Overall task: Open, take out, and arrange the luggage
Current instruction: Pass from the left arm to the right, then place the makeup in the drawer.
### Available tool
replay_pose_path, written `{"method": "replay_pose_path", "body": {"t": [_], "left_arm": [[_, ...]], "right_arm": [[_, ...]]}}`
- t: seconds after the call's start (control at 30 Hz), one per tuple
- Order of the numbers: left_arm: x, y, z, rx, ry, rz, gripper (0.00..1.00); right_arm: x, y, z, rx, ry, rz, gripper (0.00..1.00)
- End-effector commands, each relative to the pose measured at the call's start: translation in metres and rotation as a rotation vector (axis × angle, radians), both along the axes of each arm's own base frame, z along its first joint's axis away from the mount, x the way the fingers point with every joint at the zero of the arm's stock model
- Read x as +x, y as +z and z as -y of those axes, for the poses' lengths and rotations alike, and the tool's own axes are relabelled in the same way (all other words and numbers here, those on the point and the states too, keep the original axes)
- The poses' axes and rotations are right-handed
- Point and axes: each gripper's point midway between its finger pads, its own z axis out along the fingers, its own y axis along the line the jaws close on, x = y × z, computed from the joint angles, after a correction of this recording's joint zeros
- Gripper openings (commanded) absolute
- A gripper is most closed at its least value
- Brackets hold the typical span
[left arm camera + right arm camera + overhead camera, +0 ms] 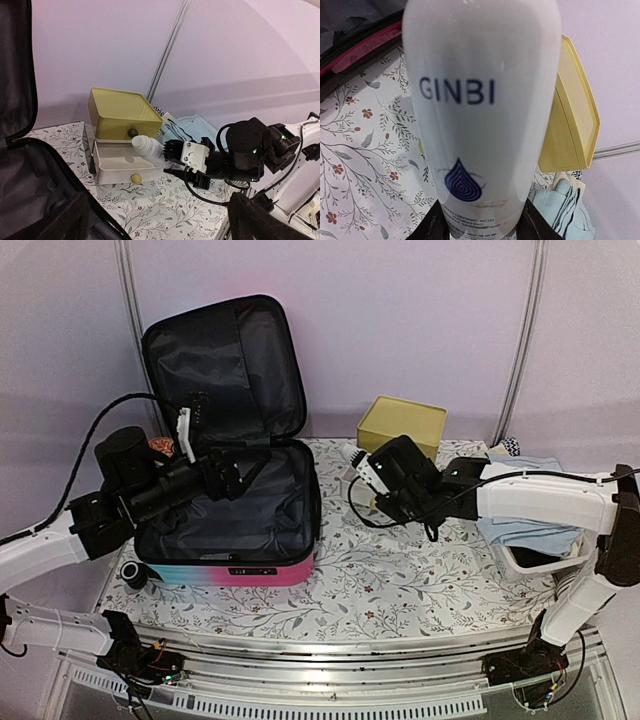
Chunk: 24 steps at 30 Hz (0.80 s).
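Luggage: the small hard-shell suitcase with a turquoise-to-pink shell and black lining [262, 525] lies open at the left of the floral-patterned surface [400, 580], its lid upright against the back wall.
Left end effector: [235, 477] hovers over the open lower half, jaws spread wide with nothing between them.
Right end effector: [365, 468] is clamped on the base of a white plastic bottle printed "GINBI" [480, 100], held clear of the surface.
Bottle axis: roughly in line with the fingers, its cap end pointing away from the wrist toward the back of the surface.
Key relation: the bottle's tip sits just in front of the yellow-topped white drawer box [402, 423]. The luggage lies to the left of this end effector, apart from it.
Nearer arm: left for the luggage, right for the box.
Likely step: placing the bottle in the box's open drawer.
Remaining contents: cannot tell against the dark lining.
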Motion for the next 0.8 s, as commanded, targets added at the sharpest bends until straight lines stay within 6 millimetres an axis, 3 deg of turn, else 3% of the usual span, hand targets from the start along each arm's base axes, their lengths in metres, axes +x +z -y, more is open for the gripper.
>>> {"method": "replay_pose_path", "body": {"t": [0.0, 0.43, 0.77], "left_arm": [[-0.006, 0.009, 0.002, 0.012, -0.021, 0.038, 0.98], [-0.003, -0.001, 0.010, 0.038, -0.041, 0.021, 0.98], [-0.002, -0.006, 0.014, 0.049, -0.051, 0.014, 0.98]], "right_arm": [[0.014, 0.008, 0.025, -0.072, -0.078, 0.066, 0.20], [0.036, 0.023, 0.060, -0.129, -0.112, 0.076, 0.24], [0.050, 0.025, 0.055, -0.141, -0.097, 0.065, 0.25]]}}
